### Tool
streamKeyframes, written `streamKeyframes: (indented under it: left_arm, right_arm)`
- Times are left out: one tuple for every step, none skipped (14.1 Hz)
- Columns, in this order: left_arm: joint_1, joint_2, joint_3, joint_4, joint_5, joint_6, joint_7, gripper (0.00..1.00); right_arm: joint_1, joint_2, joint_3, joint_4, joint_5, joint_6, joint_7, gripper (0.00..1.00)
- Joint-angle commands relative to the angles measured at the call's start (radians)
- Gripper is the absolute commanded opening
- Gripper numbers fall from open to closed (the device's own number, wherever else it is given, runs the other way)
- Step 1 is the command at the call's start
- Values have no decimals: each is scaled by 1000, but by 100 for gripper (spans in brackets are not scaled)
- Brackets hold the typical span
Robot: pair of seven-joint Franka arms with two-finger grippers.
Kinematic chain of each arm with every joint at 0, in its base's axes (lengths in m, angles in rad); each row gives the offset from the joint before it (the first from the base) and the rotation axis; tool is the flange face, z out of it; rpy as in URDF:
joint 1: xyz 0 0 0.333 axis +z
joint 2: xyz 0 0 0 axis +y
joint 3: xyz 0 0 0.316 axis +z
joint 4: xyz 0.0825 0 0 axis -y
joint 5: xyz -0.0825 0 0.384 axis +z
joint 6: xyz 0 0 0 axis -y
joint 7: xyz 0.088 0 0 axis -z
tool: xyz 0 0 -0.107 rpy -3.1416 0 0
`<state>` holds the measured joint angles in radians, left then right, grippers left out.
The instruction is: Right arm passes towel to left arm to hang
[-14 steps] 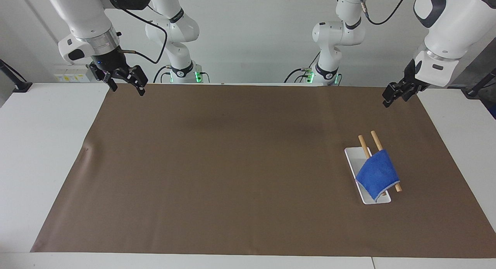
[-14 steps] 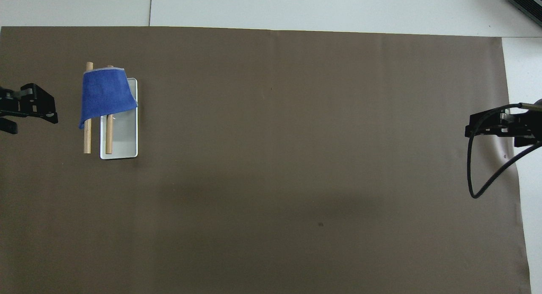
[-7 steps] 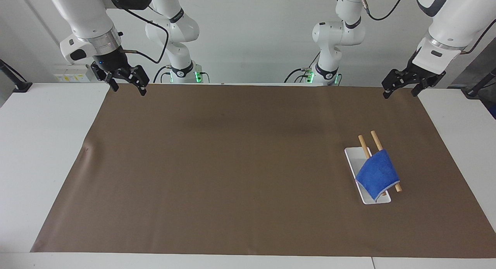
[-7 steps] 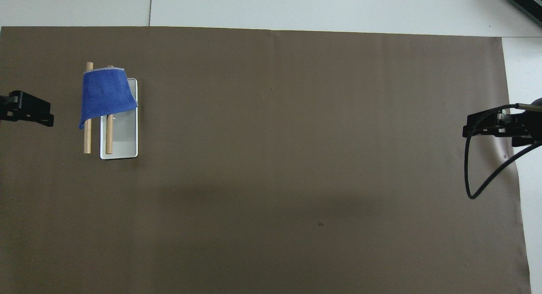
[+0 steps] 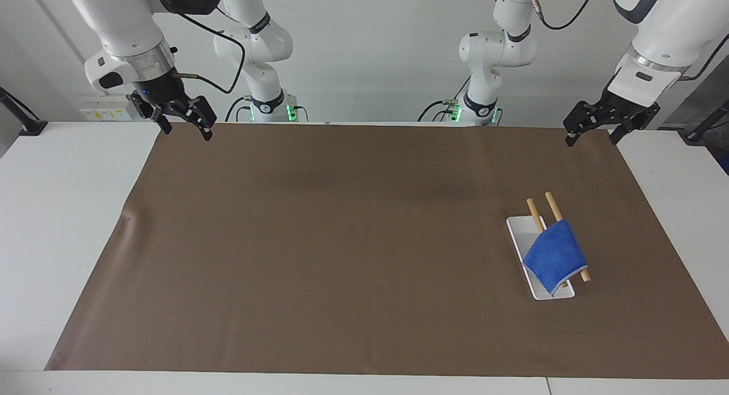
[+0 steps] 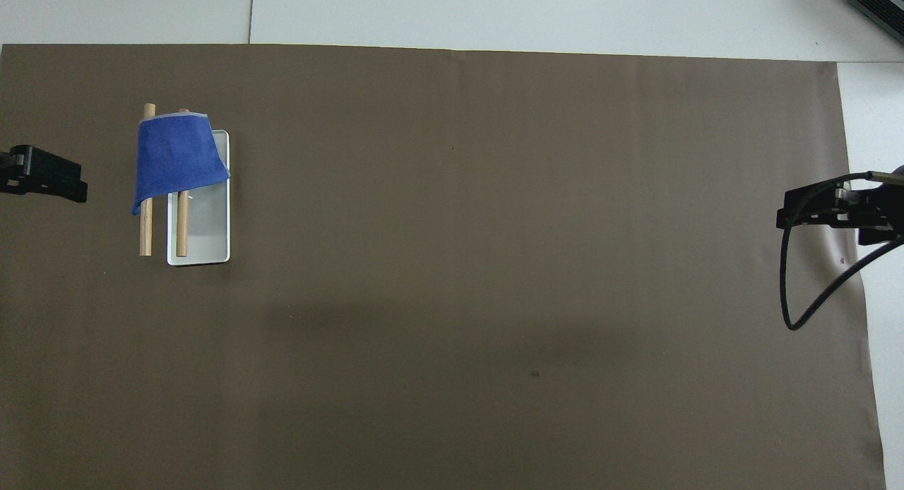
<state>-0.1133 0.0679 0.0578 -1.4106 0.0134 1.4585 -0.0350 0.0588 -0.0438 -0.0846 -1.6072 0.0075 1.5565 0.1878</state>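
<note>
Left pincer (image 5: pixel 591 131) has swung since a second ago: it was turned side-on over the mat corner at the left arm's end, now it faces the camera with both fingers spread, released, holding nothing. Right pincer (image 5: pixel 182 120) has barely shifted, fingers also apart and empty, hanging over the mat corner at the right arm's end. Towel, tray and rods have not moved.

One container: white tray (image 5: pixel 516 229), shallow, rectangular, lying on the brown mat (image 5: pixel 342 247) toward the left arm's end of the surface (image 5: pixel 57 213). One wooden rod (image 5: pixel 534 212) lies lengthwise over the tray; second rod (image 5: pixel 552 205) runs parallel just beside the tray's edge, on the side toward the left arm's end. Whether the rods are raised above the tray or rest on it, cannot tell. Blue towel (image 5: pixel 555 256) is draped across both rods, covering their middles and part of the tray, pale trim visible along its lower edge. Neither pincer touches it; both are well apart from it.

Count: 1 towel, 1 tray, 2 rods, 1 mat, 2 arms with green-lit bases (image 5: pixel 256 48) at the robots' edge of the surface. In the overhead view only pincer tips show at the mat's two ends, and a black cable (image 6: pixel 805 292) loops under the right one.
</note>
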Motion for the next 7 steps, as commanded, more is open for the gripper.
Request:
streamKeyframes:
  left_arm:
    - [0,-31,2,-44,-15,22,7,100]
    - [0,-31,5,-44,-15,22,9,100]
    - [1,-31,8,-44,-15,22,9,100]
    - [1,-31,8,-45,-15,22,7,100]
    - [1,-33,8,-48,-15,22,9,100]
    - [1,-33,5,-50,-15,22,17,100]
    - [1,-33,8,-50,-13,22,18,100]
  right_arm:
    - [-4,-21,-1,-22,19,-7,-7,100]
    - [-4,-21,-1,-20,20,-7,-7,100]
    - [-4,-21,-1,-20,20,-7,-7,100]
    - [-5,-21,-1,-20,19,-7,-7,100]
    - [-5,-21,-1,-20,20,-7,-7,100]
    - [-4,-21,-1,-20,20,-7,-7,100]
    - [-4,-21,-1,-20,20,-7,-7,100]
